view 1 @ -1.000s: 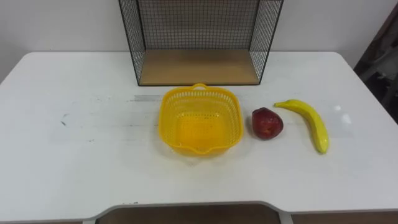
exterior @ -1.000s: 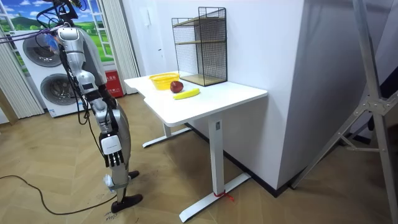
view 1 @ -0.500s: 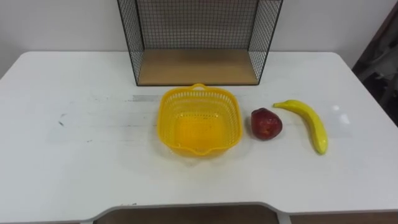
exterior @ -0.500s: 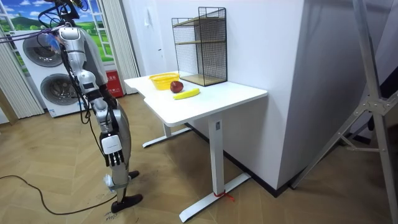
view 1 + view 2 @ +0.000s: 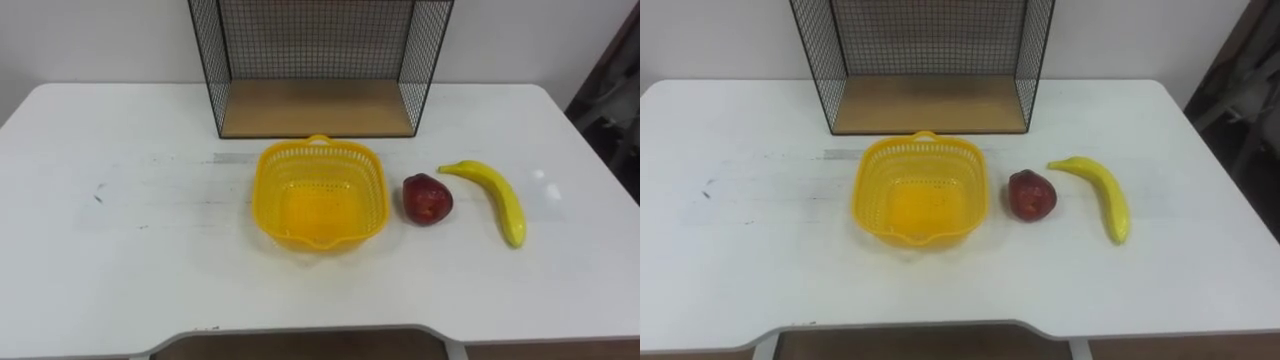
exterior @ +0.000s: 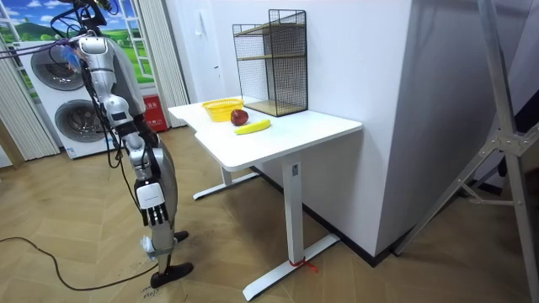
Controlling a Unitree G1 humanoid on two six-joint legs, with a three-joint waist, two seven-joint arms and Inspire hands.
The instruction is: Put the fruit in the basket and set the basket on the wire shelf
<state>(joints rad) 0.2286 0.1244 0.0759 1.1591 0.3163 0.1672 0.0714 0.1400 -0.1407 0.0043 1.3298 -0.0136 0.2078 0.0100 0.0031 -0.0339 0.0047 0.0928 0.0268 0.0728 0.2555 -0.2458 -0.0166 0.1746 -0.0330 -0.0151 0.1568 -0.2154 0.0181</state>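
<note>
An empty yellow mesh basket sits in the middle of the white table. Right of it, nearly touching its rim, lies a dark red apple. A yellow banana lies further right, apart from the apple. Behind the basket stands the black wire shelf with a wooden bottom board, its front open toward me. In the room view I stand upright a step back from the table's near-left end, and my hands hang low by my body, away from the fruit.
The table's front edge runs along the bottom of the eye views. A white wall stands behind the shelf. In the room view, washing machines stand behind me, with wood floor all around.
The eye view has shifted very slightly; basket, apple, banana and shelf have not moved, and my stance in the room view is the same.
</note>
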